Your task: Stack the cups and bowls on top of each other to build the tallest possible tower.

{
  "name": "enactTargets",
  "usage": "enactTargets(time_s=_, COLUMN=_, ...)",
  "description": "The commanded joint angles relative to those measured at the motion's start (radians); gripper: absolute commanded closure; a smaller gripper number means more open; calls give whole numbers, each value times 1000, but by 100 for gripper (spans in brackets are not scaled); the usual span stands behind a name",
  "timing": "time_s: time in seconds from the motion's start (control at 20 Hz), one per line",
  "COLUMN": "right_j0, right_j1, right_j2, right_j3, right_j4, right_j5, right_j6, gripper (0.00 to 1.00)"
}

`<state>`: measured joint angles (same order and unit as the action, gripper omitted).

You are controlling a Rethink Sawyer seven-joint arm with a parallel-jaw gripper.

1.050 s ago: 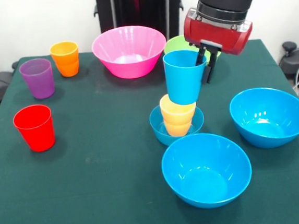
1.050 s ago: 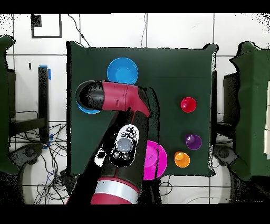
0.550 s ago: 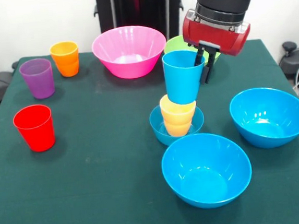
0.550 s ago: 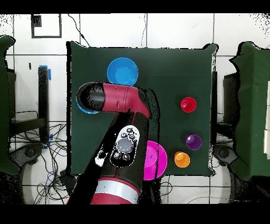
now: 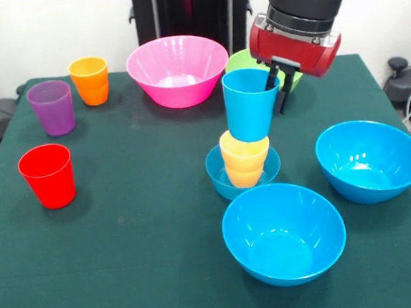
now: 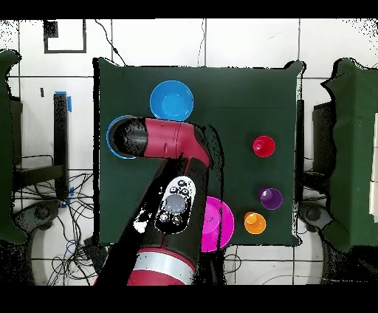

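Observation:
My gripper (image 5: 280, 93) is shut on the rim of the light blue cup (image 5: 251, 110), one finger inside it and one outside. The cup hangs upright just over the yellow-orange cup (image 5: 245, 158), which stands in the small blue bowl (image 5: 218, 174); I cannot tell if the two cups touch. Loose cups stand at the front view's left: red (image 5: 47, 175), purple (image 5: 52, 107) and orange (image 5: 89, 80). The pink bowl (image 5: 177, 70) and green bowl (image 5: 242, 61) are at the back. Two large blue bowls (image 5: 283, 232) (image 5: 369, 160) sit near the stack. In the overhead view the arm (image 6: 166, 140) hides the stack.
From overhead, one large blue bowl (image 6: 171, 100) lies beyond the arm, and the rim of another (image 6: 112, 140) peeks out beside it. The red cup (image 6: 263, 145), purple cup (image 6: 271, 198), orange cup (image 6: 255, 222) and pink bowl (image 6: 220, 221) sit to the right.
The gripper has carried the light blue cup slightly to the left in the front view. Nothing else has moved.

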<state>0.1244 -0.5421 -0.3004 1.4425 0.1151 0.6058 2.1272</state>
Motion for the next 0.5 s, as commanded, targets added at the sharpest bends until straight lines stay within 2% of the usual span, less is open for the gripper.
enactTargets(time_s=0.05, right_j0=4, right_j1=72, right_j2=77, right_j3=70, right_j4=-67, right_j5=-67, right_j6=61, gripper=100)
enactTargets(time_s=0.5, right_j0=21, right_j1=83, right_j2=54, right_j3=70, right_j4=-74, right_j5=-94, right_j6=82, gripper=100)
